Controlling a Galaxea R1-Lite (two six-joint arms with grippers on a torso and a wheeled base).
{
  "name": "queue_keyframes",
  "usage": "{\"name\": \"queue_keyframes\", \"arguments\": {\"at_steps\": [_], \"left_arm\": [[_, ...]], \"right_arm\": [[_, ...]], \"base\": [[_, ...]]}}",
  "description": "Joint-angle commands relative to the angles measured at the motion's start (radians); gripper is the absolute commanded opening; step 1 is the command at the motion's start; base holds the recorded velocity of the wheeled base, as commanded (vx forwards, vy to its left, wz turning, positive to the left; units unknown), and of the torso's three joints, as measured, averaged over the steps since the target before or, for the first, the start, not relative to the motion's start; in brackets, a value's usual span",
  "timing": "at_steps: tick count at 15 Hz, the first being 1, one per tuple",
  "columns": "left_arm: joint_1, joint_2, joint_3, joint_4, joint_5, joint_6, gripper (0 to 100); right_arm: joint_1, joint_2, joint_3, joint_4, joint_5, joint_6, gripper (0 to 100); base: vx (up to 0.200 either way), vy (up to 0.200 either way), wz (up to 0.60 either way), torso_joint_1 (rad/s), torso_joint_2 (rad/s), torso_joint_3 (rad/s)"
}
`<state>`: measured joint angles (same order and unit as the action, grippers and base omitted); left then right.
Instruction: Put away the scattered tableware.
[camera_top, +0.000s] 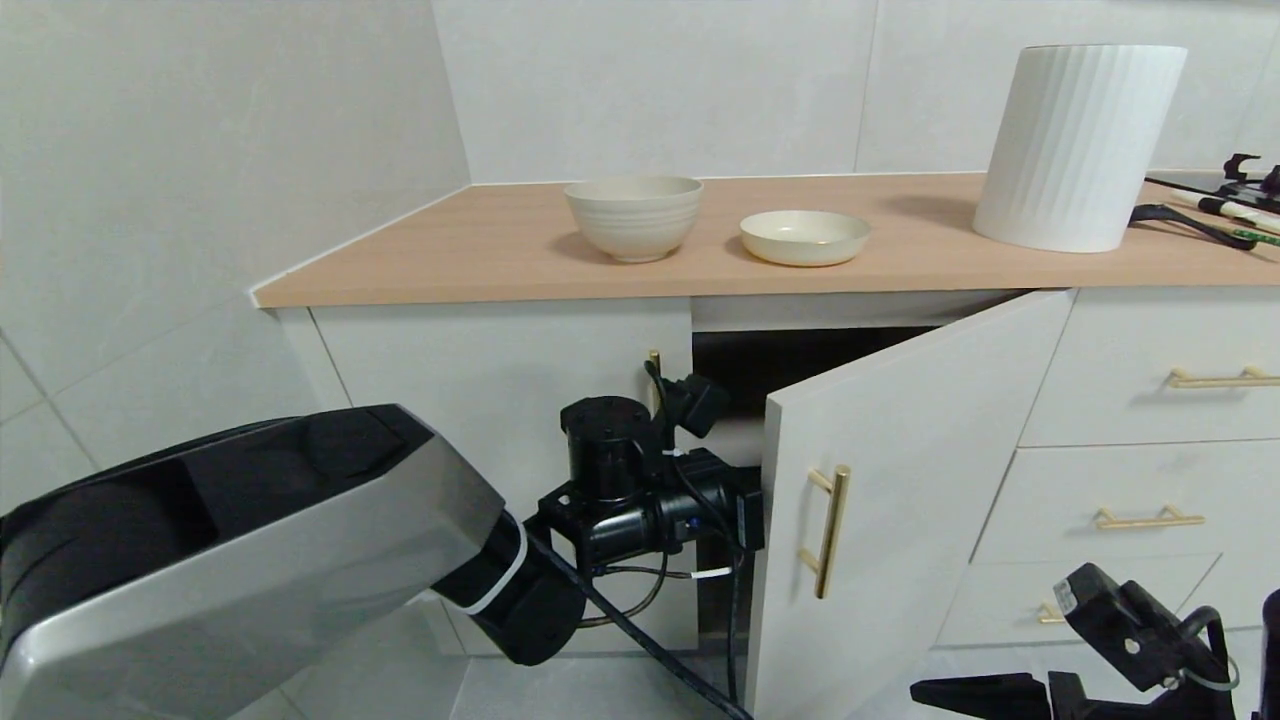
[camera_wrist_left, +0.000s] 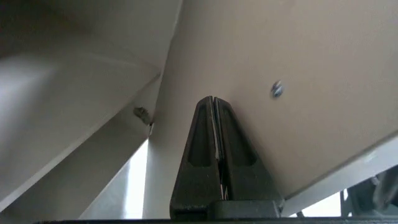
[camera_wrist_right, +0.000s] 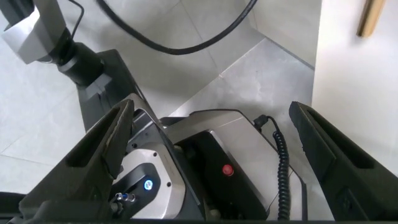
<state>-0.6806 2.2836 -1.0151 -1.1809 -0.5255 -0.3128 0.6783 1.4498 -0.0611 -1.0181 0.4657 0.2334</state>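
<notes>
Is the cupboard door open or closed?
Open. The cupboard door stands angled outward, with a dark gap showing behind its top edge.

Cream ribbed bowl (camera_top: 634, 216) upright on counter; shallow dish (camera_top: 804, 236) beside.

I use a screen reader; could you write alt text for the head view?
The robot's left arm extends into a cabinet behind its half-open door, under a wooden counter. On the counter stand a bowl, a shallow dish and a tall ribbed white container.

Left tool (camera_wrist_left: 214, 102) hidden behind cabinet door (camera_top: 900, 450)
</notes>
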Motion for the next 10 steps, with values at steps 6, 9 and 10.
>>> {"name": "queue_keyframes", "arguments": {"at_steps": [6, 9, 10], "left_arm": [[-0.025, -0.007, -0.022, 0.001, 0.002, 0.000, 0], [-0.025, 0.036, -0.066, 0.006, 0.002, 0.000, 0], [-0.025, 0.050, -0.072, 0.007, 0.002, 0.000, 0]], "right_arm": [[0.001, 0.001, 0.000, 0.000, 0.001, 0.001, 100], [0.001, 0.001, 0.000, 0.000, 0.001, 0.000, 100], [0.001, 0.001, 0.000, 0.000, 0.001, 0.000, 100]], "base": [[-0.200, 0.000, 0.00, 0.006, 0.00, 0.002], [0.000, 0.000, 0.00, 0.000, 0.00, 0.000], [0.000, 0.000, 0.00, 0.000, 0.00, 0.000]]}}
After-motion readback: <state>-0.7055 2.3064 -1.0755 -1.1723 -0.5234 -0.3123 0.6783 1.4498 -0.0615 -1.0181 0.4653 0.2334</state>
